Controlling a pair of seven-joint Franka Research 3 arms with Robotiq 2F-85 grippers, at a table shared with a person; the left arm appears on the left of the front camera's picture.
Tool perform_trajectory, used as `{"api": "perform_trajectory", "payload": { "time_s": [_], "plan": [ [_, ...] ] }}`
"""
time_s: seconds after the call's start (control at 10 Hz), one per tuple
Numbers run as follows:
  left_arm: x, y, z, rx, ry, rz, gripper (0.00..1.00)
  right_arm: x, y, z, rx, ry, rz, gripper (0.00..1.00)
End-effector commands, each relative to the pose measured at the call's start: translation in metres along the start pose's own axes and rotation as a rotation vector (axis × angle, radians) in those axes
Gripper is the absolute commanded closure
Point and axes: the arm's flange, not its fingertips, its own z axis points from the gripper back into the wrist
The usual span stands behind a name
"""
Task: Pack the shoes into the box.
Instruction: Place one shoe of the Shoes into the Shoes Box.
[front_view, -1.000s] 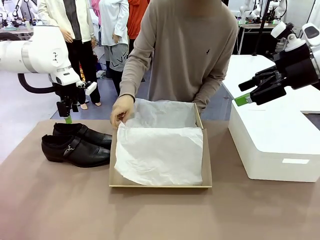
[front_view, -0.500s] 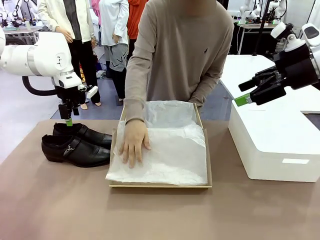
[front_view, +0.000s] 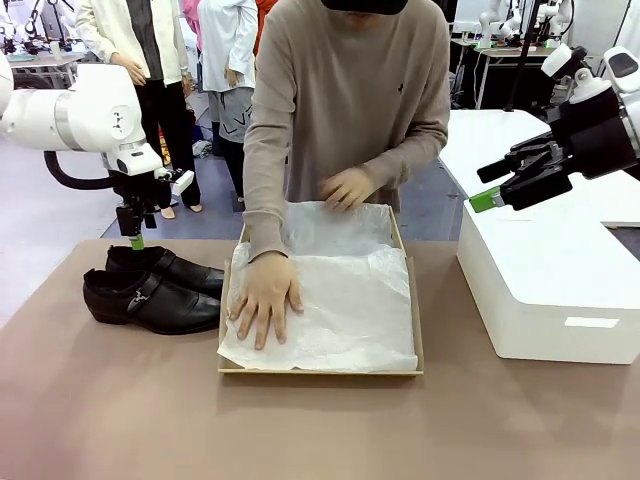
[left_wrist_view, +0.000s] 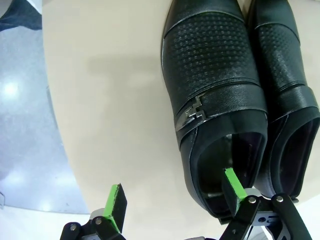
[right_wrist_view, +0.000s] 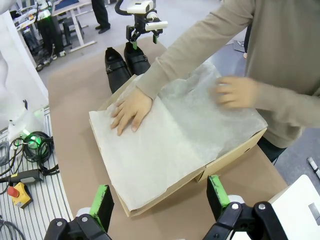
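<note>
While the person is working inside the box, take this as your stock list.

**Shoes** (front_view: 150, 287): glossy black pair, side by side and touching, on the desk (front_view: 320, 430) just left of the box, toes toward it. Neither is packed yet.

**Box** (front_view: 413, 330): shallow tan cardboard at mid-desk. It is lined with white tissue paper (front_view: 345, 300) that covers the floor and laps over the near left rim.

**Person:** near hand (front_view: 265, 297) is pressed flat on the tissue at the box's left side. Far hand (front_view: 348, 187) is at the far edge of the box.

**Left claw** (left_wrist_view: 175, 194): released, jaws wide, hanging over the heel end of one shoe. One pad is above the shoe's opening, the other above bare desk outside its wall.

**Right claw** (front_view: 488, 186): released and empty, held high over the white block (front_view: 540, 290) at the right, well apart from the box.

**Hazards, as you should judge them:**
- Collision: a shoe carried right now would meet the near hand, which lies across the likely drop spot. Wait for it to clear.
- Slip: polished leather pinched by one thin wall may twist or slide out of the pads.
- Drag: the shoes touch, so lifting one may pull its neighbour along.
- Snag: loose tissue may catch on the shoe and bunch up or be pushed out of the box.
</note>
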Motion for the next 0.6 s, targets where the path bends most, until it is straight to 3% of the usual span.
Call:
{"api": "perform_trajectory", "payload": {
  "time_s": [0.0,0.5],
  "plan": [
    [-0.001,0.009,-0.002,-0.004,0.027,0.019,0.00,0.001,-0.004,-0.003,0.008,-0.030,0.031,0.00],
    [-0.005,0.016,-0.016,-0.049,0.018,0.029,0.00,0.001,-0.004,-0.003,0.008,-0.030,0.031,0.00]
  ]
}}
